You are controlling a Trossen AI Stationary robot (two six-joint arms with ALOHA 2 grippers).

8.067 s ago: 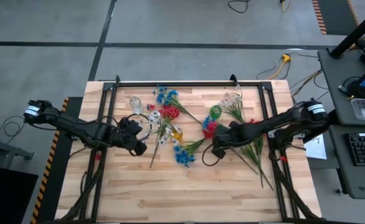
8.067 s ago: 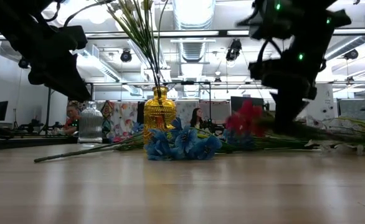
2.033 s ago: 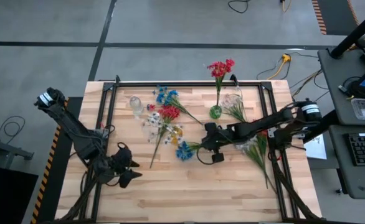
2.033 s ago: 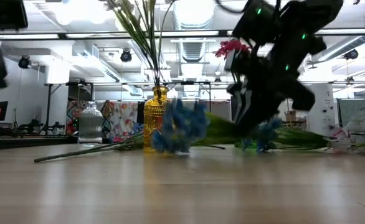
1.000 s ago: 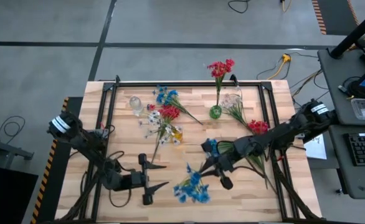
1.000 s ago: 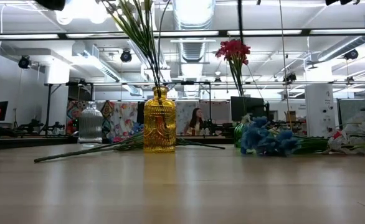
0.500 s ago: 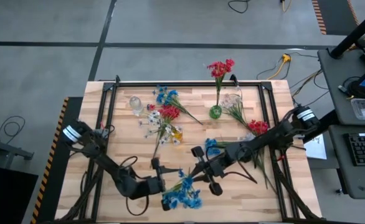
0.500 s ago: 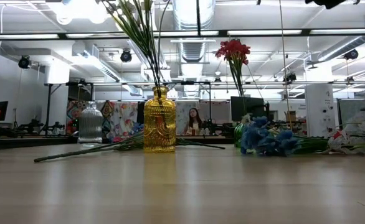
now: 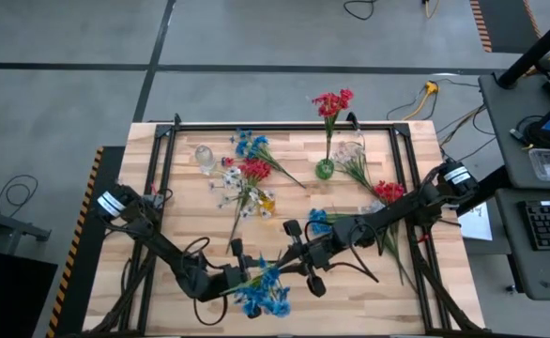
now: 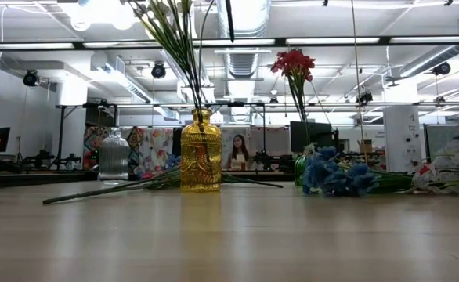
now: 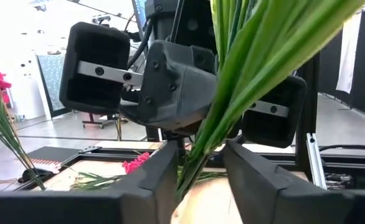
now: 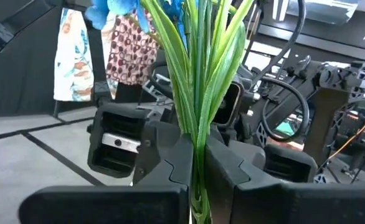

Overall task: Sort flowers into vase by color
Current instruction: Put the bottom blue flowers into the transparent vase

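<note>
A blue flower sprig hangs above the table's near middle, with my right gripper shut on its green stems. My left gripper has come in from the left. It is open, one finger on each side of the same stems, close in front of my right gripper. A green vase holds red flowers. A yellow vase holds green stems. More blue, red and white flowers lie on the table. My right gripper pinches the sprig's bundle of green stems between its two fingers. The stems run out past the fingertips toward my left gripper, with the blue blossoms at their far end. The sprig is lifted clear of the table.
A clear vase stands at the far left and pale flowers lie near the green one. Red and blue flowers lie by my right arm. A black frame runs along the table's sides. People show in the room behind.
My right gripper has carried the blue sprig toward the table's left, clear of the table. My left gripper has moved toward the table's right, up to the sprig, until its fingers stand around the stems.
</note>
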